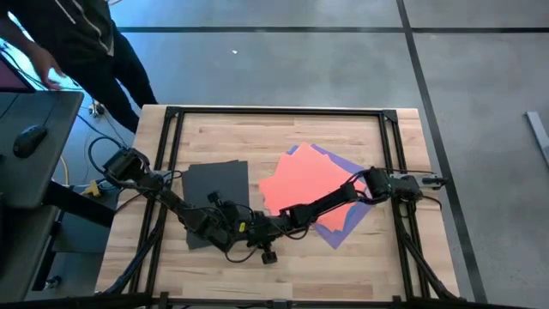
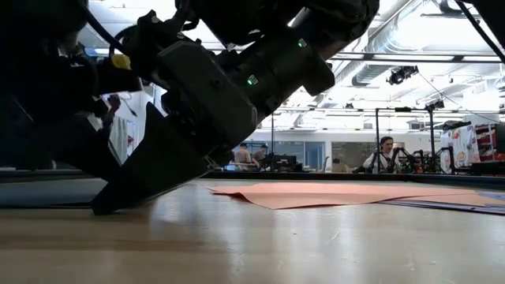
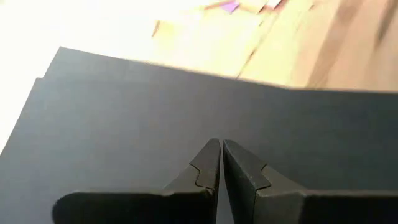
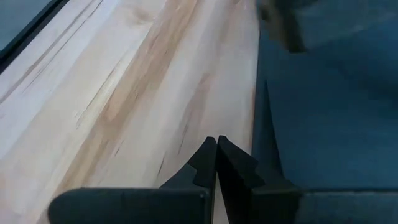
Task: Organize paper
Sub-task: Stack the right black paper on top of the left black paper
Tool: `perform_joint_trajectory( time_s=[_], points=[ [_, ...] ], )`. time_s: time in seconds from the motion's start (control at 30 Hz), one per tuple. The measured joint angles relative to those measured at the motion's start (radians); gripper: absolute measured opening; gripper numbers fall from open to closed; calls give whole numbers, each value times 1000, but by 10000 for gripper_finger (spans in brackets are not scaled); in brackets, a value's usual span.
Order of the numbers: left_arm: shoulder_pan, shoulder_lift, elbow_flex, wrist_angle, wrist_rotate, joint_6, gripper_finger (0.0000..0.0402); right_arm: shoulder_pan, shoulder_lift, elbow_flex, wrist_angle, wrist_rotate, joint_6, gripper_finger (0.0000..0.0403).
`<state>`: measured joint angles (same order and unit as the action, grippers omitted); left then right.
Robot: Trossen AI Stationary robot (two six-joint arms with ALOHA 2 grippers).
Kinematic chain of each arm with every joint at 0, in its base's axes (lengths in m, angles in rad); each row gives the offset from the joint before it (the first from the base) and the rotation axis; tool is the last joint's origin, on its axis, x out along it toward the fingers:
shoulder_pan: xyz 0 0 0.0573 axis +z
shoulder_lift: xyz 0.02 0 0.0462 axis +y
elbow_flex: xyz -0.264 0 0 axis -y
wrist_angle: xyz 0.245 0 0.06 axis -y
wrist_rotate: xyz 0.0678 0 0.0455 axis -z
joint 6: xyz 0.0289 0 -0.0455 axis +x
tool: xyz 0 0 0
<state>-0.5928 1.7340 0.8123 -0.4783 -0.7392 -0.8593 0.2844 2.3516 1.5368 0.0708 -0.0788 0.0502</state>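
Desk (image 1: pixel 360 275) carries two paper groups: dark grey sheet (image 1: pixel 219 184) left of centre, long axis running away from the front edge; orange sheet (image 1: pixel 304 184) topping purple sheets (image 1: pixel 343 227) to its right, fanned askew, close beside the grey. Both arms meet low at the grey sheet's front right corner. Left end effector (image 3: pixel 221 146) sits over the grey sheet, fingers together, holding nothing. Right end effector (image 4: pixel 216 142) is at the sheet's edge on bare wood, fingers together, empty. Likely the grey sheet moves next; left is nearer.
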Motion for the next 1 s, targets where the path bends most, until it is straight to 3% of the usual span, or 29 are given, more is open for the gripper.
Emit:
perform_joint_trajectory(
  time_s=[0.23, 0.4, 0.53, 0.77, 1.0],
  points=[
    [-1, 0, 125, -195, -91, -18, 0, -1, -8, -1, -8, -3, -2, 0],
    [21, -2, 256, -602, -182, -322, 0, -5, -66, -5, -114, 23, -23, 0],
    [78, -2, 250, -839, -139, -564, 0, -5, -147, -5, -237, 126, -76, 0],
    [155, -2, 144, -723, -39, -513, 0, -6, -215, -3, -417, 284, -112, 0],
    [152, -6, 130, -696, 4, -473, 0, -22, -222, -3, -651, 460, -108, 0]
  ],
)
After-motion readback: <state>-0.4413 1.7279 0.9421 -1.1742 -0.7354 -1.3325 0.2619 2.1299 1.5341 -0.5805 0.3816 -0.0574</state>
